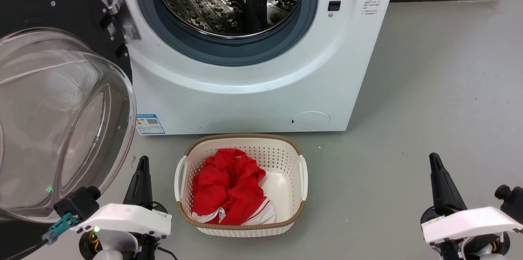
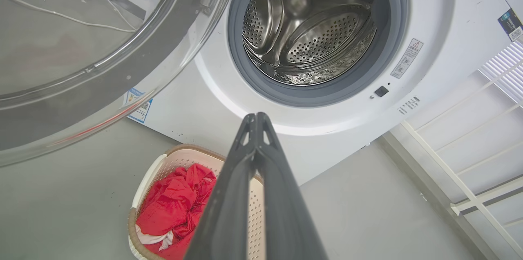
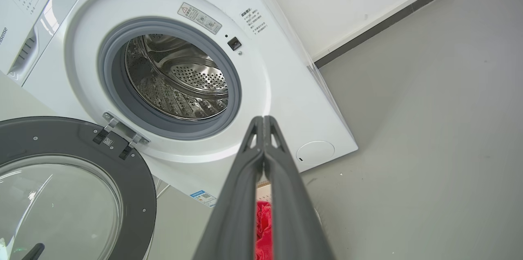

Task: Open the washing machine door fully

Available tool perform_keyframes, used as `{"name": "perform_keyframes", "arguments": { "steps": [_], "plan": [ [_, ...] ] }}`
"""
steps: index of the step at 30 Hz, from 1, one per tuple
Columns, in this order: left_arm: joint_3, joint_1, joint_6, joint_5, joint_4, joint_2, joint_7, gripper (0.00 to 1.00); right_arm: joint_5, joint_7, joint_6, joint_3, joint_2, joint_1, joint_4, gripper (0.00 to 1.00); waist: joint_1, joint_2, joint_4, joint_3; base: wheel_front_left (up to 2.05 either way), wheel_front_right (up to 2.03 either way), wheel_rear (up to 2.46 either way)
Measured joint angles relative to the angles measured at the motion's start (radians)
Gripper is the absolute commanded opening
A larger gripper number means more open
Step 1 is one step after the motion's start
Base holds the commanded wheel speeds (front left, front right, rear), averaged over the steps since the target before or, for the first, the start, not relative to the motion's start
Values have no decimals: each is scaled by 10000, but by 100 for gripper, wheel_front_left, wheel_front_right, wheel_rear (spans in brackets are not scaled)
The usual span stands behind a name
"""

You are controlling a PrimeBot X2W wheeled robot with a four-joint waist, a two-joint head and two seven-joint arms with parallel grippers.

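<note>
Left gripper (image 1: 142, 162), fingers pressed together and holding nothing, sits just beside the lower rim of the washing machine door (image 1: 57, 121). We note the door lies up and to its left, standing out from the washing machine (image 1: 245, 100) on its left-side hinge (image 1: 120, 12). Right gripper (image 1: 435, 161), likewise closed and empty, is well apart. We judge the left arm nearer for pushing the door wider.

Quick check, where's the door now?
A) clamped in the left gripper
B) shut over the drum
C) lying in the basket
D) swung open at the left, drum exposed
D: the door stands swung out at the left, the drum is uncovered, and the left gripper is shut on nothing.
</note>
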Motion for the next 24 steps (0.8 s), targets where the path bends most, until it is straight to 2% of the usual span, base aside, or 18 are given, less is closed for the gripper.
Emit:
{"name": "perform_keyframes", "arguments": {
  "steps": [24],
  "plan": [
    [267,-1,-192,-3202,19,-73,792,0,3340,604,-2,-86,-84,-220,424,0,1,0,-4,-165,0,0,0]
  ]
}}
